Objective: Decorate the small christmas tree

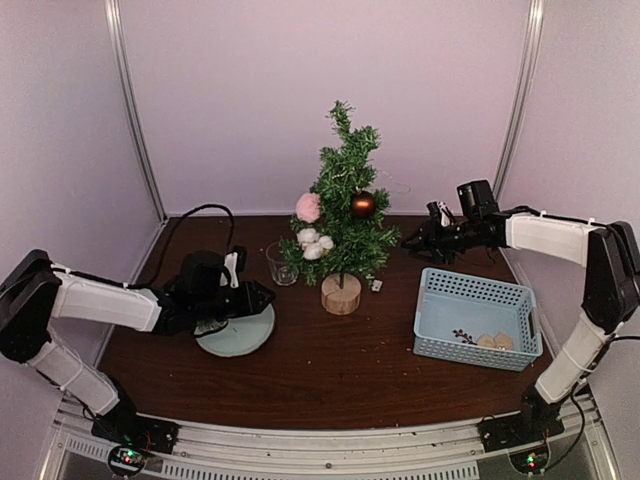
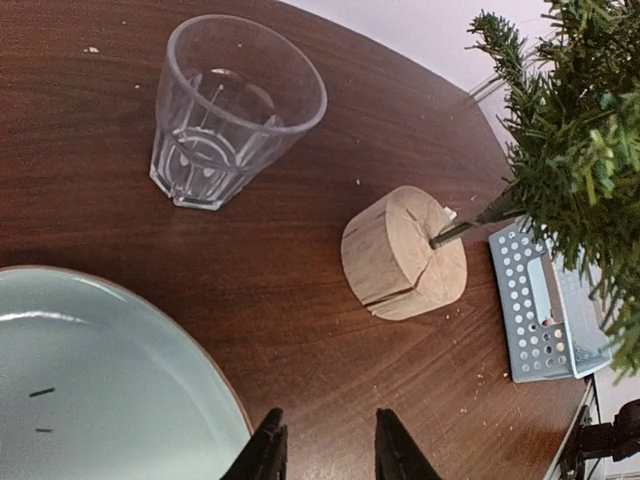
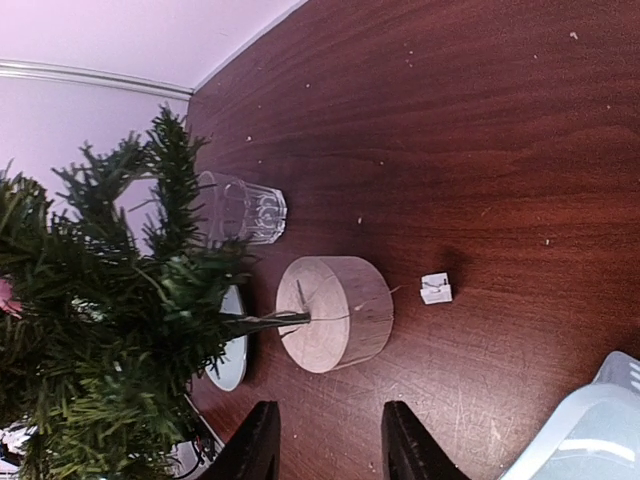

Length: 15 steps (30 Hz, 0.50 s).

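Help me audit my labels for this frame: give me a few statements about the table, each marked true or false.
1. The glass stands upright near the wooden stump. True.
2. The tree carries no decorations. False: a pink ball, a brown ball and white tufts hang on it.
3. The blue basket sits on the left arm's side. False: it is on the right arm's side of the table.
4. The left gripper and the right gripper are both open with nothing between their fingers. True.
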Tool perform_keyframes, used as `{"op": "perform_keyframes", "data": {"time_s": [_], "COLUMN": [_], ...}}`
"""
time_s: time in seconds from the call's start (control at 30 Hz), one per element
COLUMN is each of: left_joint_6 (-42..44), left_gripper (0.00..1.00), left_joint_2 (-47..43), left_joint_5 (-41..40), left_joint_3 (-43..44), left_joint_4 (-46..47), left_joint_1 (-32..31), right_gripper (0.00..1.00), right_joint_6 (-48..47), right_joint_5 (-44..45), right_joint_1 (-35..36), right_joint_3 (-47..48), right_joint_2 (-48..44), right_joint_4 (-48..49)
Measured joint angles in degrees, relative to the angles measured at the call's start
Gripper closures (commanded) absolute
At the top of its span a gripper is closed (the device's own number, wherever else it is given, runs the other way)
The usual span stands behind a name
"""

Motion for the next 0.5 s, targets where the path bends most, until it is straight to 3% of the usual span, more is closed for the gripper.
{"op": "perform_keyframes", "data": {"time_s": [0.5], "left_joint_6": [-11.8], "left_gripper": [0.73], "left_joint_2": [28.57], "left_joint_5": [-2.86], "left_joint_3": [6.03], "left_joint_4": [29.99], "left_joint_1": [-7.23], "right_gripper": [0.66], "right_joint_6": [5.7], "right_joint_5": [0.9], "right_joint_1": [4.02], "right_joint_3": [-8.66], "right_joint_2": [-1.03], "right_joint_4": [6.16]}}
